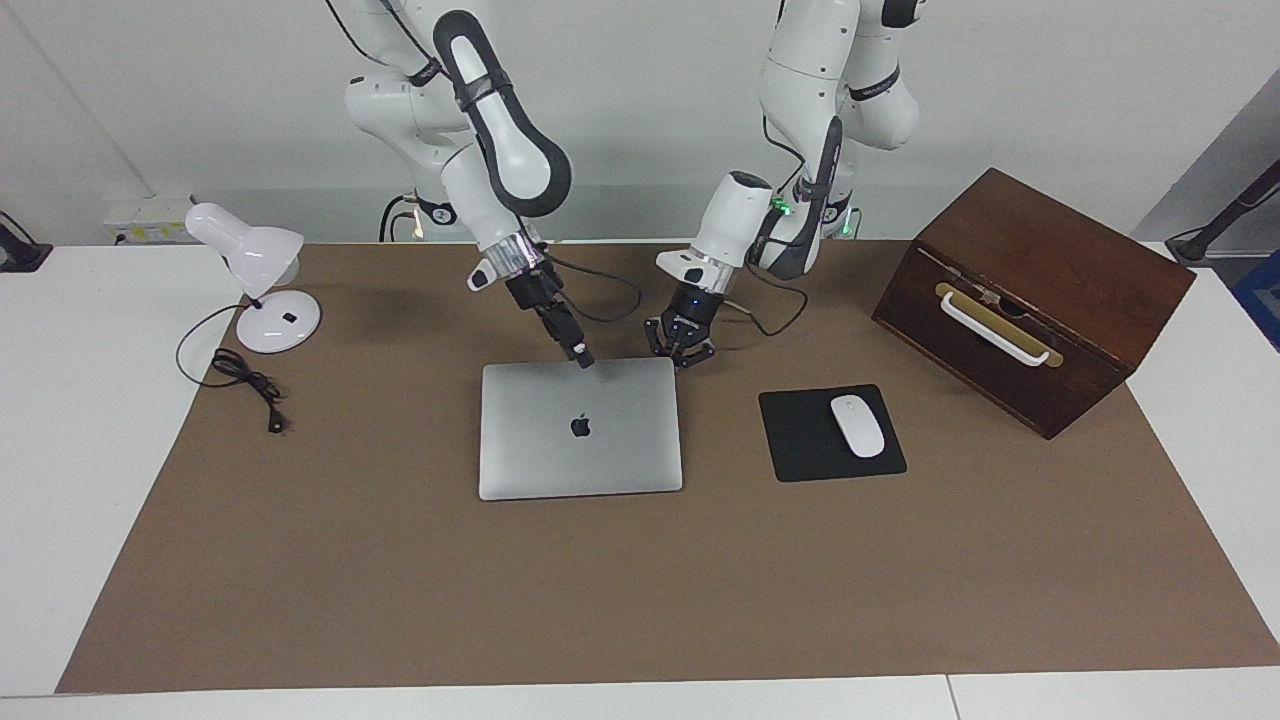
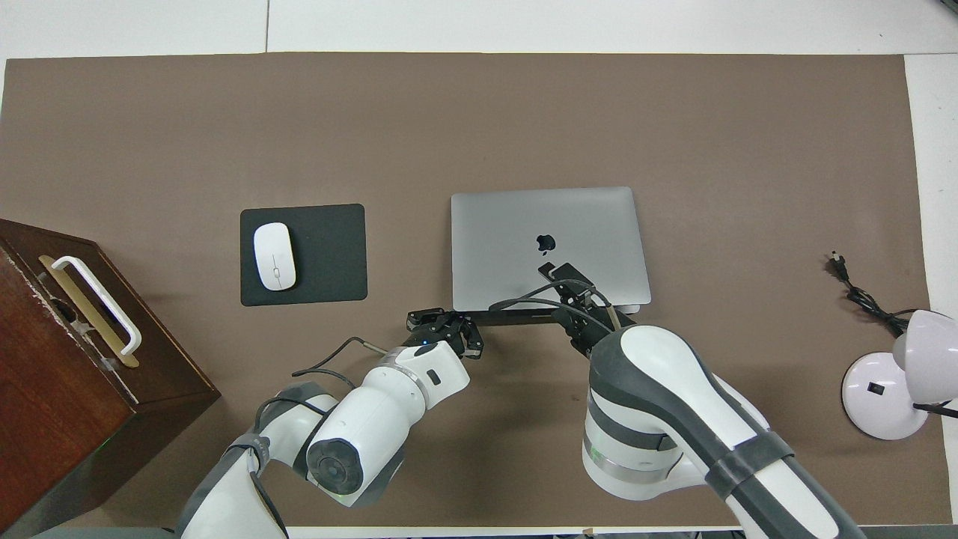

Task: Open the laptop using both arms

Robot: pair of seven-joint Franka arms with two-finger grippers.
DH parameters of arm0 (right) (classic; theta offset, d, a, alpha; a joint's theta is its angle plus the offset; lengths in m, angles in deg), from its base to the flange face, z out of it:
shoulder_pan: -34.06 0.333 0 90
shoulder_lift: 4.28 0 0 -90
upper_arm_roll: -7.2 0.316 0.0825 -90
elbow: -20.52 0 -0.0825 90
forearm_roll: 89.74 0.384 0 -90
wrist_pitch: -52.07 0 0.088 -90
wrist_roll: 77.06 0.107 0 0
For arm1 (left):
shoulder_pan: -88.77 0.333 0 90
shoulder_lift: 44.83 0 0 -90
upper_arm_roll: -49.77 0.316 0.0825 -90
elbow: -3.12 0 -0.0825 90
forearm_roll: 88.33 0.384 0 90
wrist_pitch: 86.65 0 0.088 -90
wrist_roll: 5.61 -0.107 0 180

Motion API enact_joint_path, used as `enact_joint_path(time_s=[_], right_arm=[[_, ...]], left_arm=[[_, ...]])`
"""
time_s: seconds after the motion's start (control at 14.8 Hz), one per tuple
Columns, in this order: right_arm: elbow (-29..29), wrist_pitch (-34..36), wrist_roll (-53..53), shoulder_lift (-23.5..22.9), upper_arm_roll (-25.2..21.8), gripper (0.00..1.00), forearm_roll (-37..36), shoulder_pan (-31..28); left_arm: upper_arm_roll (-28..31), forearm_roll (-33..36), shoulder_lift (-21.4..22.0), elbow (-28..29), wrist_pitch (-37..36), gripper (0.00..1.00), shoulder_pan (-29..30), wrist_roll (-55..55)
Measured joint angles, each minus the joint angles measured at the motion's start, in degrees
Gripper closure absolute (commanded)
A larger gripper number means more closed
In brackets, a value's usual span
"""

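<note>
1. 1 laptop [image 1: 580,428], lid slightly open.
2. 2 robot arms, each ending in 1 gripper: the left gripper [image 1: 681,352] and the right gripper [image 1: 581,355].
3. 1 black mouse pad [image 1: 800,440].
4. 1 white mouse [image 1: 858,425] on it.
5. 1 wooden box [image 1: 1040,290] with 1 white handle [image 1: 990,330].
6. 1 white desk lamp [image 1: 258,272].
7. 1 black cord [image 1: 245,385], seemingly the lamp's, though its run is hard to trace.
8. 1 brown table mat [image 1: 640,580].
</note>
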Motion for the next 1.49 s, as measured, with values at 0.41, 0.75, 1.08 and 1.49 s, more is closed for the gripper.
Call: enact_joint_path(time_s=[0.41, 0.75, 1.08, 1.49], right_arm=[[-0.03, -0.04, 0.0, -0.38, 0.77, 0.0, 0.35, -0.02], [-0.62, -1.03, 0.0, -0.34, 3.9, 0.0, 2.49, 0.0], [-0.99, -1.14, 0.0, -0.35, 3.94, 0.0, 2.5, -0.01], [-0.99, -1.21, 0.0, -0.35, 3.78, 0.0, 2.5, -0.07]], left_arm=[[0.05, 0.0, -0.68, -0.87, 0.04, 1.0, 0.0, 0.0], [0.08, 0.0, -0.75, -0.96, 0.07, 1.0, 0.01, 0.0], [0.11, 0.0, -0.79, -0.99, 0.11, 1.0, 0.03, -0.01], [0.12, 0.0, -0.81, -0.99, 0.13, 1.0, 0.03, -0.03]])
